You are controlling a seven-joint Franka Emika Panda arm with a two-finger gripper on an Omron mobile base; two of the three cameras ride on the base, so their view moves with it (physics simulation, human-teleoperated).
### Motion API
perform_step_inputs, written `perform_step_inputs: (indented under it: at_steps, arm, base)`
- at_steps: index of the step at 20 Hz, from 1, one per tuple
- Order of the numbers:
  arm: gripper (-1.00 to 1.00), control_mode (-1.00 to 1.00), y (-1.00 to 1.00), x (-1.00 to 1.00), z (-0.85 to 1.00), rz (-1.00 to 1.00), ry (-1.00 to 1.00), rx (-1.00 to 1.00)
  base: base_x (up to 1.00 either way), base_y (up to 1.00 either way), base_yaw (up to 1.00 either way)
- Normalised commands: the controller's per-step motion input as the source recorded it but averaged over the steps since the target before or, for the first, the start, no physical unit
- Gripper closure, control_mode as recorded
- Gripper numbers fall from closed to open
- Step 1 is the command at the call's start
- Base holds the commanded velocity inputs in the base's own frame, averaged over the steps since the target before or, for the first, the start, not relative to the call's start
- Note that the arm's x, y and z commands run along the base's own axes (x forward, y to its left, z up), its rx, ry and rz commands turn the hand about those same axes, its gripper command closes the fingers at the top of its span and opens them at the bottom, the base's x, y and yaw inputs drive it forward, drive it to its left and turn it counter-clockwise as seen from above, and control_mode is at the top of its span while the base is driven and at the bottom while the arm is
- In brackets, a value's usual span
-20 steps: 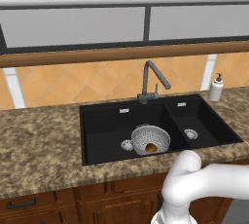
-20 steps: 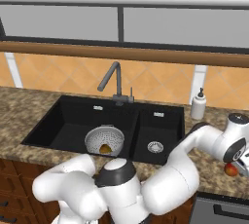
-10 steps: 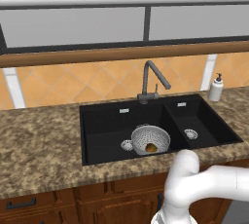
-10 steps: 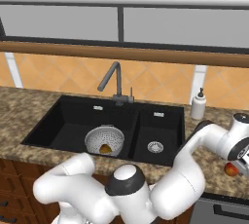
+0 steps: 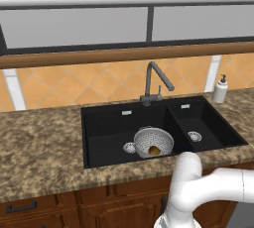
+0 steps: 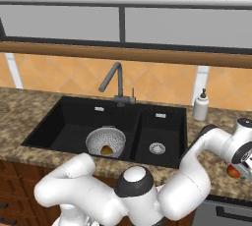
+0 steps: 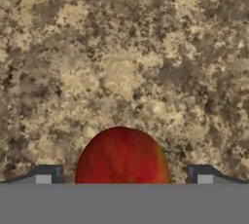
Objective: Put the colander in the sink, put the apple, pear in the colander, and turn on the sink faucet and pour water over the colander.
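Hovering over speckled brown granite counter (image 7: 121,47), the gripper (image 7: 124,177) has its jaws spread wide, one fingertip at 9 o'clock and one at 3 o'clock of the red apple (image 7: 122,156), neither touching it. The colander (image 5: 154,142) sits in the larger basin of the black sink (image 5: 106,128), holding the pear (image 5: 154,149), at 6 o'clock from the sink faucet (image 5: 155,82).
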Motion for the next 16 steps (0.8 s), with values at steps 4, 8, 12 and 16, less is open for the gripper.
perform_step_inputs:
  at_steps: [4, 8, 12, 16]
  arm:
    - [-1.0, -1.0, -0.09, 0.0, -0.27, 0.0, 0.02, 0.02]
    - [1.0, -1.0, 0.0, 0.0, -0.18, 0.01, 0.03, 0.02]
    - [1.0, -1.0, 0.0, 0.0, -0.02, 0.01, 0.01, 0.04]
    - [1.0, -1.0, 0.3, -0.07, 0.24, 0.0, 0.0, 0.06]
  base:
    - [0.0, 0.0, 0.0]
    - [0.0, 0.0, 0.0]
    - [0.0, 0.0, 0.0]
    - [0.0, 0.0, 0.0]
